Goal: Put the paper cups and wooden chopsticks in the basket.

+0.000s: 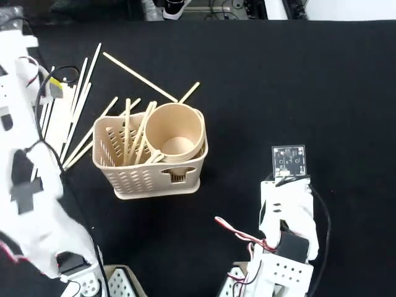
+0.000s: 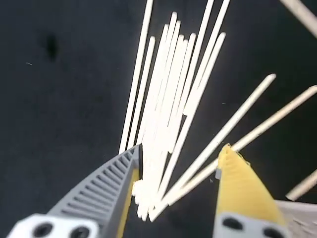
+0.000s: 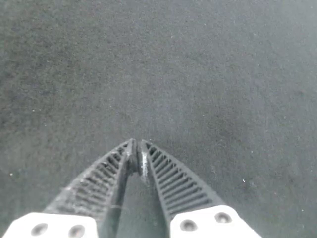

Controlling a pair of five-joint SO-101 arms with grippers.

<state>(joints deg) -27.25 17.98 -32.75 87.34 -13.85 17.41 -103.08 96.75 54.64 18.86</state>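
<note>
Chopsticks [image 2: 168, 124] of pale wood lie in a loose sheaf on the black desk [image 1: 297, 80], fanning out away from the left hand [image 2: 181, 148]; that hand hangs low over their near ends with its grey finger [image 2: 116, 178] and yellow finger [image 2: 237, 183] spread wide apart, the sheaf's ends between them; nothing is gripped yet.

Seen from above, the left arm [image 1: 25, 185] stands at the desk's left edge over this pile, and the cream slotted basket [image 1: 148, 179] sits just beside the pile; the basket already holds nested paper cups [image 1: 176, 133] in one half and several upright sticks [image 1: 133, 133] in the other; one long stick [image 1: 139, 77] lies alone on the desk beyond the basket. The right hand [image 3: 136, 148] rests well apart over bare desk, its fingers pressed together and empty.

Risks, as I judge them: the fingers straddle only the very ends of the sheaf, so a pinch there would likely let the long free lengths droop, twist or slide out in transit; the sticks are many and splayed, so closing could squeeze some sideways and scatter them; two angled sticks cross near the yellow finger and may be caught crookedly; the basket looks light and crowded, so a drooping bundle could snag its rim, nudge it, or tip it over.
</note>
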